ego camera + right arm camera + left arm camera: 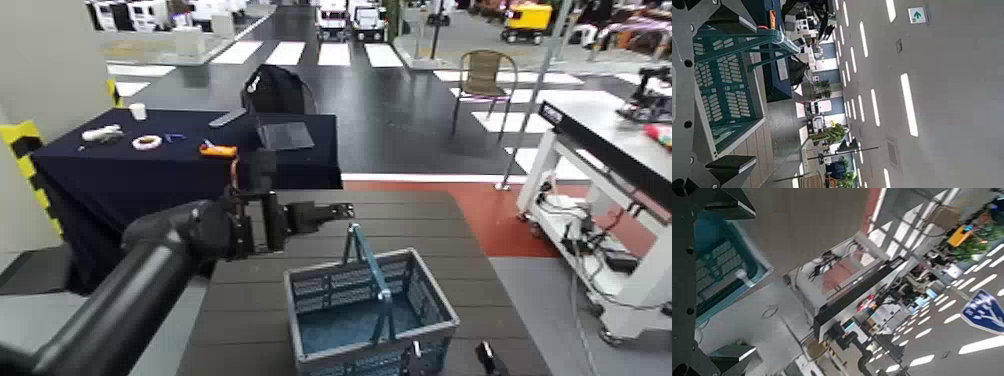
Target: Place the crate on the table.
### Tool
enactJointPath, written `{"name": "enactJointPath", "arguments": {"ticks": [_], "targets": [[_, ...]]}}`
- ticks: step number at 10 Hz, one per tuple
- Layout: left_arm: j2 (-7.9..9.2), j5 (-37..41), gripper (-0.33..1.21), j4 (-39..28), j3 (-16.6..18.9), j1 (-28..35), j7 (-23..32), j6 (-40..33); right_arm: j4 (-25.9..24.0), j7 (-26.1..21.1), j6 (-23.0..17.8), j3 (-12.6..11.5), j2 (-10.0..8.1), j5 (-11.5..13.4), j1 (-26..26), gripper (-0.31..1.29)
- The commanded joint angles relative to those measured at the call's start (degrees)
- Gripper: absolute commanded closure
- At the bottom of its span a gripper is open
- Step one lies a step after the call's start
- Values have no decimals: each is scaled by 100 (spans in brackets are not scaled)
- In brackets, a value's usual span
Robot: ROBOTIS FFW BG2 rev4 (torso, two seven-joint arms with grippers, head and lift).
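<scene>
1. Sitting on the dark slatted tabletop (330,215), near its front edge, the blue-grey crate (370,312) appears set down already, its teal bail handle (366,265) standing upright.
2. The left pincer (335,211) hovers above the tabletop, just beyond the crate's far-left corner, its fingers parted and gripping nothing.
3. From that pincer the crate lies toward the robot and slightly to the right; its long axis runs roughly side to side across the slats.
4. The right pincer (488,358) shows only as dark tips at the bottom edge, close beside the crate's near-right corner; I cannot tell its state.
5. The crate's front wall is cut off, so contact there is hidden.
6. A navy cloth-draped table (150,175) stands behind, apart.
</scene>
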Motion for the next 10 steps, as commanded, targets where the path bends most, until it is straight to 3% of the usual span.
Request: {"name": "enactJointPath", "arguments": {"ticks": [1, 4, 5, 7, 9, 10], "targets": [[307, -350, 11, -1970, 452, 1087, 761, -564, -29, -1, 12, -51, 6, 9, 32, 14], [562, -350, 11, -3648, 839, 2520, 1649, -1214, -46, -1, 12, -112, 15, 18, 76, 14], [553, -508, 11, -4053, 1006, 2986, 1772, -1566, -55, -1, 3, -147, 24, 27, 93, 14], [518, -1036, 11, -4395, 1085, 3952, 1939, -2955, -73, -1, -6, -191, 41, 53, 129, 14], [298, -1932, 11, -4589, 1331, 4726, 1956, -3649, -90, -1, -15, -235, 59, 79, 155, 13], [280, -2134, 11, -4536, 1322, 5016, 2018, -4168, -90, -1, -15, -235, 59, 88, 164, 14]]}}
